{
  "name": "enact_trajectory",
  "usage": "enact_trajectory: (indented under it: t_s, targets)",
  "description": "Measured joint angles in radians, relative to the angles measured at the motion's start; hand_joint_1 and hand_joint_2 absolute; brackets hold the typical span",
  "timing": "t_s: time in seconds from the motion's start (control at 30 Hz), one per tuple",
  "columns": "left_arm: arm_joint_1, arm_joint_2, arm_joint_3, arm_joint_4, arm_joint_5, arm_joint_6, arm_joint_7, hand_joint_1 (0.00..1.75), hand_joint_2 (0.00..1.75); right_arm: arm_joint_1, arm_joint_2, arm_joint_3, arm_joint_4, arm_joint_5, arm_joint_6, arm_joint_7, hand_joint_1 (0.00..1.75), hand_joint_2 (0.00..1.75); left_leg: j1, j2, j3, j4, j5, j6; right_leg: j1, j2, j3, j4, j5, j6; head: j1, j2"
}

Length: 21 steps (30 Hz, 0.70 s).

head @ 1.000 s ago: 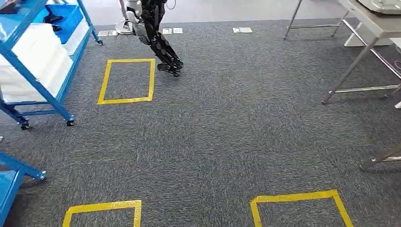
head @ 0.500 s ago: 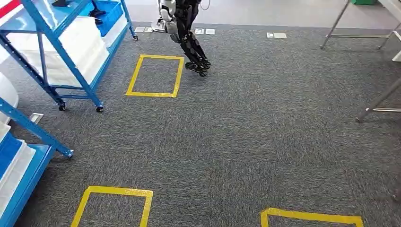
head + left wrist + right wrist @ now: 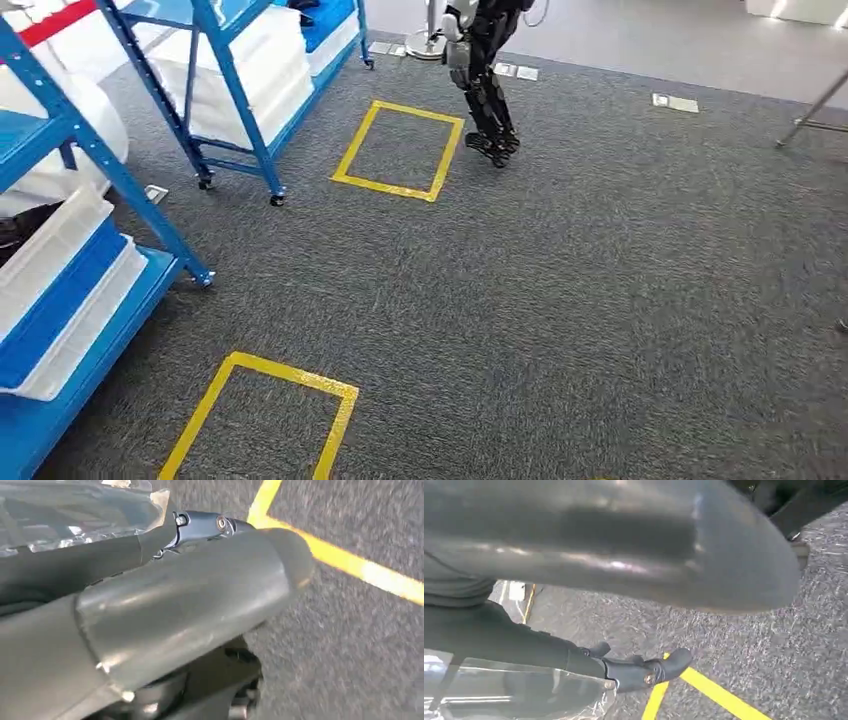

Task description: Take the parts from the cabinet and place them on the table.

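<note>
Closest to me are my own hands, hanging over the carpet. The left hand has crinkled clear plastic lying against a dark finger. The right hand shows the same, with plastic under its fingers. I cannot tell whether either hand grips that plastic or is spread or curled, so I trust neither as free.

Just ahead on the carpet lies a yellow tape square. Beside it, on my left, stands the near cabinet, with white bins along the front edge of its low shelf. The parts should be in such bins, and I see some dark ones from here. Farther on is a second cabinet with more white bins, another tape square in front of it, and beyond that another robot's legs. A table leg shows far off to the right.

I judge the step in hand to be the approach to a cabinet. To do it well, I would plant both feet inside the near square, facing the shelf front, and keep the arms clear of the blue posts. I would reach only once the bins sit steady in the head view.
</note>
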Motion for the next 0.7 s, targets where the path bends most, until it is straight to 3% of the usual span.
enact_trajectory:
  t_s: [0.03,0.1,0.13,0.17,0.23,0.3,0.33,0.37,0.4,0.43,0.47,0.5,0.53,0.57,0.6,0.63,0.67,0.7]
  targets:
    - [0.002,0.001,0.0,0.0,0.0,-0.019,-0.004,0.0,0.0,0.001,0.0,-0.001,0.0,-0.001,-0.001,0.0,0.0,0.0,0.0,-0.017,0.001,0.0,0.001,-0.001,0.0,0.001,-0.003,-0.003,0.013,0.009,-0.001,0.0]
    - [0.003,0.003,0.0,0.001,0.0,-0.034,-0.01,0.0,0.0,0.0,0.0,-0.005,0.0,-0.002,-0.003,0.0,0.0,0.0,0.002,-0.048,0.005,0.002,0.001,-0.004,-0.006,0.01,0.054,-0.134,0.084,0.033,-0.001,0.0]
    - [0.003,0.003,-0.001,0.001,-0.001,-0.039,-0.013,0.0,0.0,0.0,0.0,-0.007,0.0,-0.002,-0.004,0.0,0.0,0.0,0.004,-0.066,0.006,0.005,0.0,-0.007,-0.014,0.034,0.105,-0.247,0.131,0.045,-0.001,0.0]
    - [0.003,0.005,-0.001,0.001,-0.001,-0.04,-0.016,0.0,0.0,0.0,0.0,-0.008,0.0,-0.002,-0.004,0.0,0.0,0.0,0.003,-0.077,0.002,0.011,-0.002,-0.016,-0.022,0.084,0.125,-0.301,0.14,0.046,0.001,0.0]
    - [0.004,0.008,-0.001,0.002,-0.002,-0.04,-0.018,0.0,0.0,-0.003,0.004,-0.013,0.003,-0.002,-0.005,0.0,0.0,0.0,-0.003,-0.092,-0.009,0.015,-0.002,-0.027,-0.01,0.064,0.124,-0.303,0.146,0.021,0.002,0.0]
    - [0.008,0.011,-0.001,0.004,-0.002,-0.04,-0.019,0.0,0.0,-0.007,0.004,-0.015,0.003,-0.002,-0.006,0.0,0.0,0.0,0.002,-0.109,-0.015,0.013,0.006,-0.036,-0.008,0.048,0.125,-0.302,0.15,0.006,-0.006,0.0]
    - [0.008,0.014,-0.001,0.005,-0.002,-0.04,-0.019,0.0,0.0,-0.006,0.005,-0.016,0.003,-0.003,-0.006,0.0,0.0,0.0,0.005,-0.109,-0.019,0.017,0.003,-0.039,-0.014,0.035,0.125,-0.306,0.154,-0.001,-0.006,0.0]
    - [0.008,0.014,-0.002,0.006,-0.002,-0.041,-0.019,0.0,0.0,-0.005,0.005,-0.016,0.003,-0.002,-0.006,0.0,0.0,0.0,0.001,-0.05,-0.028,0.038,-0.015,-0.042,-0.012,0.024,0.125,-0.307,0.156,-0.006,-0.006,0.0]
    - [0.007,0.014,-0.004,0.007,-0.002,-0.041,-0.019,0.0,0.0,-0.004,0.005,-0.017,0.003,-0.002,-0.007,0.0,0.0,0.0,-0.001,0.003,-0.054,0.096,-0.055,-0.045,-0.009,0.012,0.124,-0.307,0.155,-0.012,-0.016,0.0]
    - [0.005,0.014,-0.007,0.007,-0.002,-0.041,-0.019,0.0,0.0,0.0,0.006,-0.017,0.003,-0.003,-0.007,0.0,0.0,0.0,-0.001,0.023,-0.09,0.176,-0.098,-0.049,-0.004,-0.005,0.122,-0.306,0.154,-0.023,-0.016,0.0]
    - [0.004,0.015,-0.01,0.007,-0.002,-0.041,-0.019,0.0,0.0,0.003,0.005,-0.018,0.003,-0.003,-0.007,0.0,0.0,0.0,0.0,0.03,-0.128,0.257,-0.134,-0.05,-0.001,-0.023,0.122,-0.306,0.152,-0.026,-0.016,0.0]
    - [0.005,0.014,-0.014,0.008,-0.002,-0.041,-0.019,0.0,0.0,0.005,0.004,-0.019,0.003,-0.003,-0.007,0.0,0.0,0.0,0.0,0.034,-0.157,0.319,-0.153,-0.051,0.001,-0.042,0.12,-0.306,0.151,-0.028,-0.015,0.0]
    - [0.006,0.015,-0.016,0.008,-0.002,-0.041,-0.019,0.0,0.0,0.005,0.004,-0.019,0.003,-0.003,-0.007,0.0,0.0,0.0,0.0,0.036,-0.162,0.331,-0.149,-0.05,0.002,-0.054,0.118,-0.306,0.15,-0.029,-0.016,0.0]
    - [0.008,0.015,-0.016,0.008,-0.002,-0.041,-0.019,0.0,0.0,0.004,0.004,-0.02,0.003,-0.003,-0.007,0.0,0.0,0.0,0.0,0.04,-0.141,0.294,-0.12,-0.047,0.003,-0.071,0.114,-0.306,0.148,-0.031,-0.016,0.0]
    - [0.008,0.016,-0.016,0.008,-0.002,-0.041,-0.019,0.0,0.0,0.003,0.004,-0.02,0.003,-0.003,-0.007,0.0,0.0,0.0,-0.001,0.045,-0.1,0.225,-0.085,-0.044,0.004,-0.084,0.116,-0.306,0.147,-0.032,-0.016,0.0]
    - [0.008,0.017,-0.017,0.008,-0.002,-0.041,-0.019,0.0,0.0,0.001,0.006,-0.02,0.003,-0.003,-0.007,0.0,0.0,0.0,-0.003,0.064,-0.047,0.136,-0.052,-0.038,0.004,-0.097,0.118,-0.307,0.145,-0.034,-0.016,0.0]
    - [0.006,0.018,-0.018,0.008,-0.003,-0.042,-0.02,0.0,0.0,0.0,0.006,-0.02,0.003,-0.003,-0.007,0.0,0.0,0.0,-0.007,0.116,0.007,0.054,-0.034,-0.029,0.007,-0.106,0.131,-0.306,0.143,-0.032,-0.016,0.0]
    - [0.001,0.02,-0.019,0.008,-0.005,-0.044,-0.021,0.0,0.0,0.003,0.008,-0.02,0.003,-0.004,-0.007,0.0,0.0,0.0,-0.014,0.144,0.02,0.023,-0.038,-0.028,0.018,-0.116,0.126,-0.302,0.138,-0.026,-0.016,0.0]
